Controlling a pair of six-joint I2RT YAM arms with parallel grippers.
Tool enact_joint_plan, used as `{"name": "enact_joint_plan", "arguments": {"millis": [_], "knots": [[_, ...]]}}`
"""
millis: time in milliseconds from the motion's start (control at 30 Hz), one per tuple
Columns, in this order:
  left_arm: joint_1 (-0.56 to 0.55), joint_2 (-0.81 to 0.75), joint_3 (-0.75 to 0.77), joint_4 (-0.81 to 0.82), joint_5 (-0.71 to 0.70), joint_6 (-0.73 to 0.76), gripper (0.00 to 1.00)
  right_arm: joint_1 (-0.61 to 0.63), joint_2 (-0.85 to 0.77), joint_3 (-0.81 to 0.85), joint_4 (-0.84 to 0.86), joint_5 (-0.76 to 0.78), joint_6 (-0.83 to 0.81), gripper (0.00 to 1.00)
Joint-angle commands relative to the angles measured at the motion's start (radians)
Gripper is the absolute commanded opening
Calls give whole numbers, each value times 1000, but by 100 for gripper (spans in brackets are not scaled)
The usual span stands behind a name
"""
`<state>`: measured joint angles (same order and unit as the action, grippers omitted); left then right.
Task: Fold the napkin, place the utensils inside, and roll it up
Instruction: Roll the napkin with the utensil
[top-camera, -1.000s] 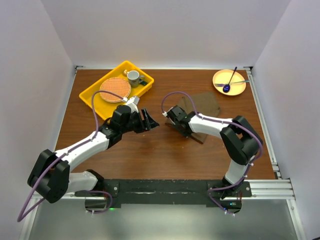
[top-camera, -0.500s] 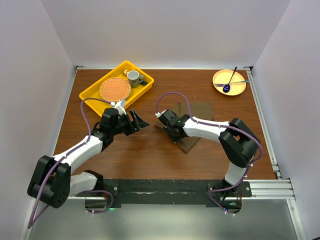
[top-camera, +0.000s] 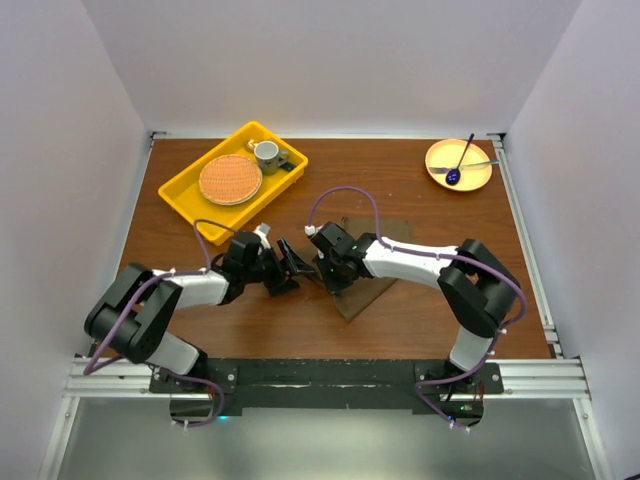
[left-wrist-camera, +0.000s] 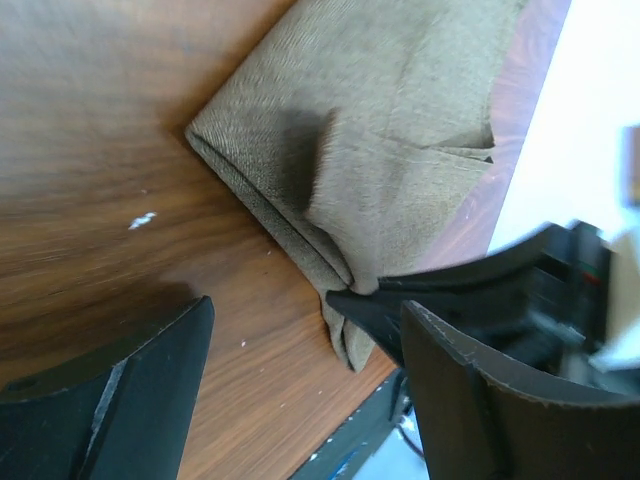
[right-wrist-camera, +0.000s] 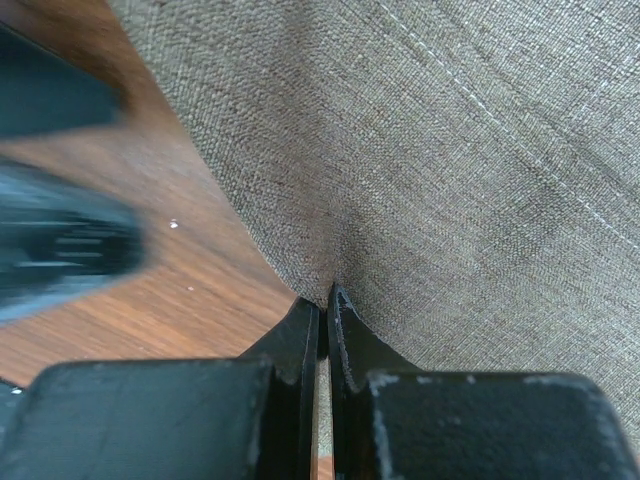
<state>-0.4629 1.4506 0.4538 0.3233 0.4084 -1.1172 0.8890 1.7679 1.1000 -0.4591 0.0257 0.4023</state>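
The olive-brown napkin (top-camera: 358, 297) lies doubled over near the table's middle, one corner pointing at the near edge. My right gripper (top-camera: 326, 275) is shut on its left edge. In the right wrist view the cloth (right-wrist-camera: 450, 150) is pinched at the tips of the right gripper (right-wrist-camera: 325, 295). My left gripper (top-camera: 297, 268) sits just left of that spot, low over the wood. In the left wrist view the left gripper (left-wrist-camera: 308, 308) stands open, nothing between its fingers, facing the napkin's folded corner (left-wrist-camera: 300, 150). The utensils are on the plate at the back right.
A yellow tray (top-camera: 180, 190) at the back left holds a round orange woven mat (top-camera: 230, 179) and a cup (top-camera: 266, 154). An orange plate (top-camera: 440, 172) at the back right carries a dark blue spoon (top-camera: 458, 165) and a pale utensil (top-camera: 478, 164).
My right gripper has pulled the napkin's edge toward the near left, folding the cloth over. My left arm has drawn in beside it and its fingers have opened wider.
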Motion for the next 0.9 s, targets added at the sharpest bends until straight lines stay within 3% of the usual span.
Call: {"name": "enact_joint_plan", "arguments": {"millis": [0, 300, 467, 600, 733, 867], "knots": [[-57, 71, -6, 164, -34, -156, 81, 2, -65, 0, 40, -49, 26, 0], [-111, 169, 9, 184, -144, -216, 74, 4, -76, -5, 57, -72, 7, 0], [-111, 203, 37, 136, -206, -161, 56, 2, -50, -8, 60, -70, -3, 0], [-105, 212, 55, 120, -207, -93, 33, 14, -62, -11, 48, -58, -14, 1], [-106, 212, 63, 115, -195, -75, 22, 63, -47, 30, -9, 14, -40, 29], [-106, 209, 57, 108, -171, -64, 15, 195, -27, 64, -79, 265, -28, 49]]}}
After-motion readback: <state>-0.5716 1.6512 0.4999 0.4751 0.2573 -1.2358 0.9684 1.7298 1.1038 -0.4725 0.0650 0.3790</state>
